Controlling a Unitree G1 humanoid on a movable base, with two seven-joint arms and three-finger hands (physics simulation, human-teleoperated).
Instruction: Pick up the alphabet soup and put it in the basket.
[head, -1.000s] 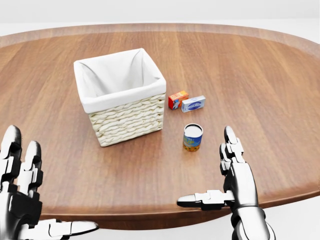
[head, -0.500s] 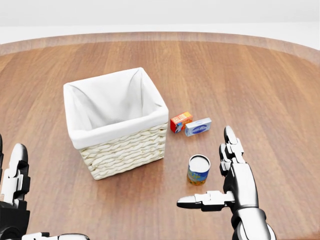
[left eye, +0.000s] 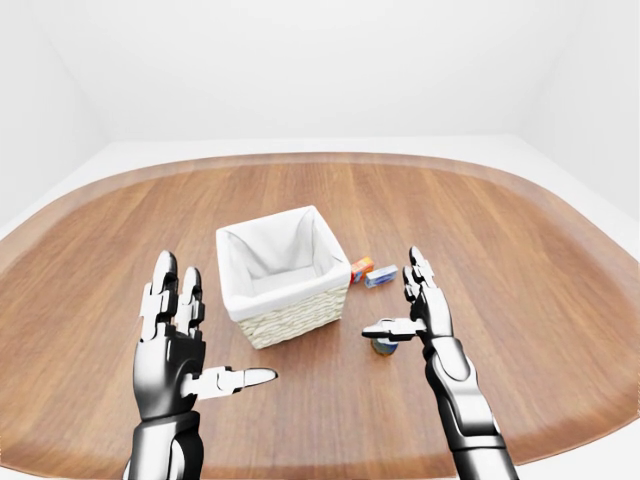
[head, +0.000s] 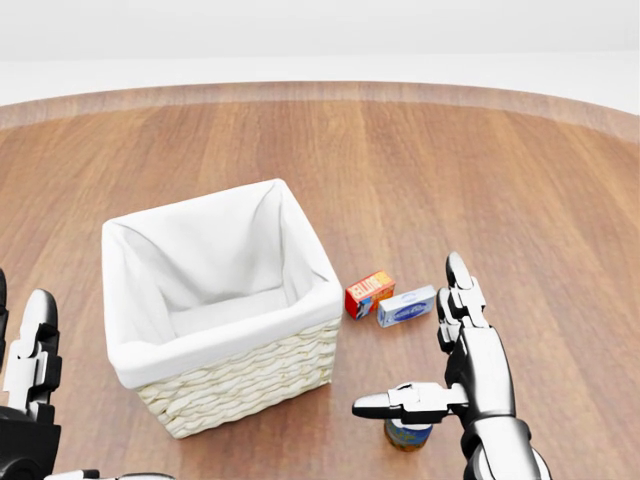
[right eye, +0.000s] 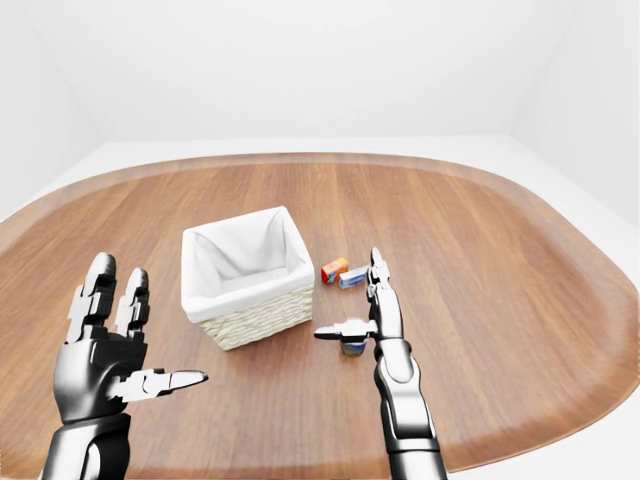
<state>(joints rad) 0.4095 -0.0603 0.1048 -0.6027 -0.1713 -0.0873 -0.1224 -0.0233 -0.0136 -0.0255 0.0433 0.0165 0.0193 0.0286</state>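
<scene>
1. In the head view only the fingertips of the left hand (left eye: 178, 350) are caught at the lower left edge; in the left-eye view the whole hand is seen, raised with fingers spread and thumb pointing right, nothing held
2. The right hand (head: 470, 365) is shown open in every view, fingers upright and thumb stretched leftward, empty
3. The alphabet soup (head: 408, 434) is seen at the bottom of the head view, a small can standing on the table (head: 520, 180), largely covered by the thumb; whether it is touched cannot be told
4. In the eye views the far rim and part of the near rim of the table are given; in the head view only its far rim
5. The table is of glossy brown wood grain
6. The basket (head: 240, 385) is square, of pale woven wicker with a white cloth lining folded over its rim, at left of centre
7. An orange-red box (head: 369, 293) and a light blue box (head: 406, 306) lie side by side just right of the basket; their print cannot be read
</scene>
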